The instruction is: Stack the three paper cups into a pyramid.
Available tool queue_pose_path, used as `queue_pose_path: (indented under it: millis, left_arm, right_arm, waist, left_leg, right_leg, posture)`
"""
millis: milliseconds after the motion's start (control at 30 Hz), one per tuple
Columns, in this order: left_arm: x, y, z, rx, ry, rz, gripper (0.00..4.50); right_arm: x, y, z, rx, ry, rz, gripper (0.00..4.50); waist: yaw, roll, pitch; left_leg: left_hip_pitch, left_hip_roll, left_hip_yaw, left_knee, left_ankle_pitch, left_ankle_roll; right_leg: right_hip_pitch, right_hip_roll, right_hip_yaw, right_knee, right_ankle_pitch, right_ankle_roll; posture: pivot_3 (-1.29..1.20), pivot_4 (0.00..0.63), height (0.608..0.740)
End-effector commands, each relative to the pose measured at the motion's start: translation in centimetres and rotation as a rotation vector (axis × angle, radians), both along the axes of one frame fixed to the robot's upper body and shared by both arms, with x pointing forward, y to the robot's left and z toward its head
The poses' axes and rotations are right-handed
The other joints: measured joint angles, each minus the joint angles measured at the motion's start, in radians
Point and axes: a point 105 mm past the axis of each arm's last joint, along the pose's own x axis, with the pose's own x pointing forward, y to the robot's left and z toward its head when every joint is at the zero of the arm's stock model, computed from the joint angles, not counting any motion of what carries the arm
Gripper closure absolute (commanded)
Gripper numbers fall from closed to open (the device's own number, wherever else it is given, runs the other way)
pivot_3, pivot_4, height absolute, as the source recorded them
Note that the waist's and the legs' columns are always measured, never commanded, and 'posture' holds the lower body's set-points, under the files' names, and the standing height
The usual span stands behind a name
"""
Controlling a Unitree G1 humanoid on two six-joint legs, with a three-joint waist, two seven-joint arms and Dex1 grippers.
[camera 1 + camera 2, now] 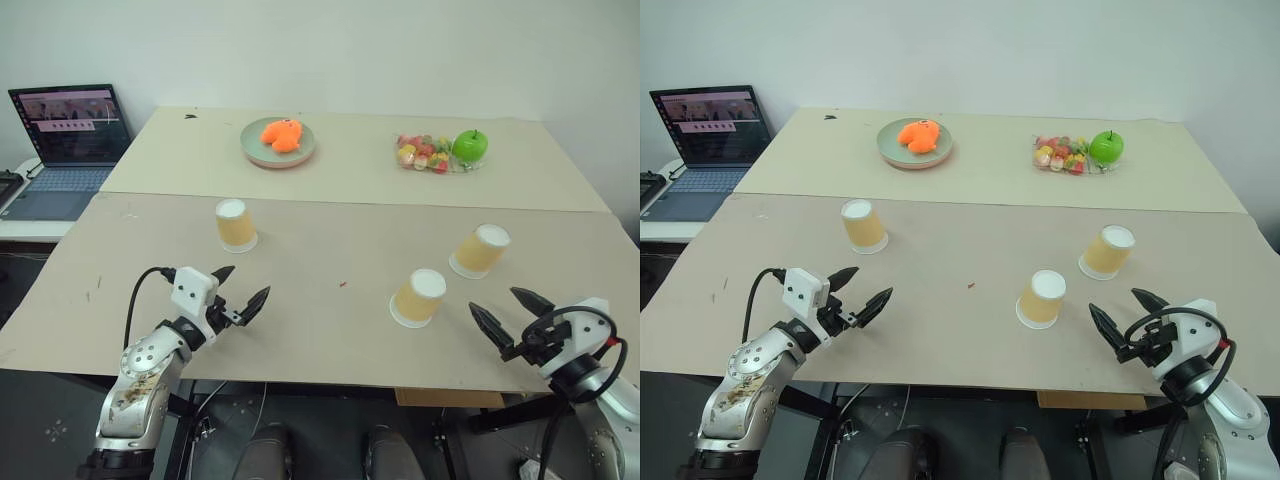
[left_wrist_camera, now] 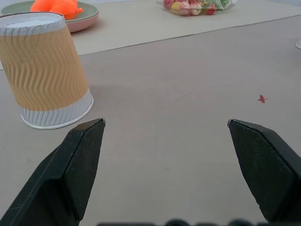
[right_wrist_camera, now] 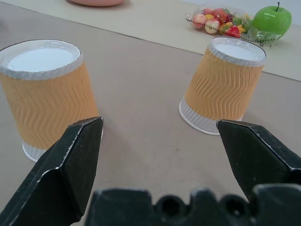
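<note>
Three paper cups (image 1: 236, 224) (image 1: 419, 297) (image 1: 481, 249) stand upside down, apart, on the desk (image 1: 320, 330). One green plate (image 1: 256, 152) holds an orange toy (image 1: 282, 134). Both grippers' (image 1: 238, 290) (image 1: 510, 314) jaws are released, grasping nothing.

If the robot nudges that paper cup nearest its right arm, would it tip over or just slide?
The middle cup stands upside down on its wide rim, so it would probably slide rather than tip. It looks thin, empty paper, likely very light and easy to crush. Its rippled sleeve should give the open right end effector decent grip.
</note>
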Motion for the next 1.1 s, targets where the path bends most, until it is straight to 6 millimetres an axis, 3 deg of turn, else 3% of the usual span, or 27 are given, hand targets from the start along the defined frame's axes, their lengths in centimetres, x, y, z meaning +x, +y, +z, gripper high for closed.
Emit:
queue_pose_path:
  millis: [33, 233, 567, 833, 1100]
  left_arm:
    - [-0.2, -1.4, 2.1, 0.010, -0.065, -0.123, 0.03]
    - [0.7, -4.5, 4.4, 0.085, -0.070, -0.412, 0.03]
    - [1.2, -8.0, 7.0, 0.062, -0.108, -0.617, 0.03]
    - [2.0, -7.7, 7.8, 0.065, -0.154, -0.596, 0.03]
    - [2.4, -6.9, 7.9, 0.044, -0.157, -0.537, 0.03]
  right_arm:
    - [-0.6, 0.6, 1.3, -0.020, -0.019, 0.055, 0.00]
    - [-2.2, 3.9, 2.4, -0.036, 0.061, 0.260, 0.00]
    - [-0.3, 5.8, 3.8, -0.042, 0.012, 0.321, 0.00]
    - [1.3, 6.6, 3.1, -0.036, 0.018, 0.363, 0.00]
    - [1.5, 5.2, 3.1, -0.022, 0.016, 0.328, 0.00]
  waist:
    - [0.000, 0.000, 0.000]
    - [0.007, 0.000, 0.000]
    - [0.000, -0.001, 0.001]
    - [0.001, -0.002, 0.002]
    - [0.000, -0.002, 0.002]
  left_leg:
    - [0.000, 0.000, 0.000, 0.000, 0.000, 0.000]
    - [0.001, 0.000, 0.000, 0.001, 0.000, 0.000]
    - [0.006, -0.001, -0.001, 0.000, 0.000, 0.001]
    - [0.006, -0.001, -0.001, 0.000, 0.000, 0.001]
    - [0.006, -0.001, -0.001, 0.000, 0.000, 0.001]
  right_leg:
    - [0.000, 0.000, 0.000, 0.000, 0.000, 0.000]
    - [0.002, 0.000, -0.001, 0.000, 0.000, 0.000]
    - [0.007, 0.001, -0.001, -0.001, -0.001, 0.001]
    - [0.008, 0.001, -0.001, -0.002, -0.001, 0.001]
    - [0.008, 0.001, -0.001, -0.001, -0.001, 0.001]
  posture:
    - [0.00, 0.150, 0.676]
    - [0.00, 0.150, 0.676]
    - [0.00, 0.150, 0.676]
    - [0.00, 0.150, 0.676]
    - [0.00, 0.150, 0.676]
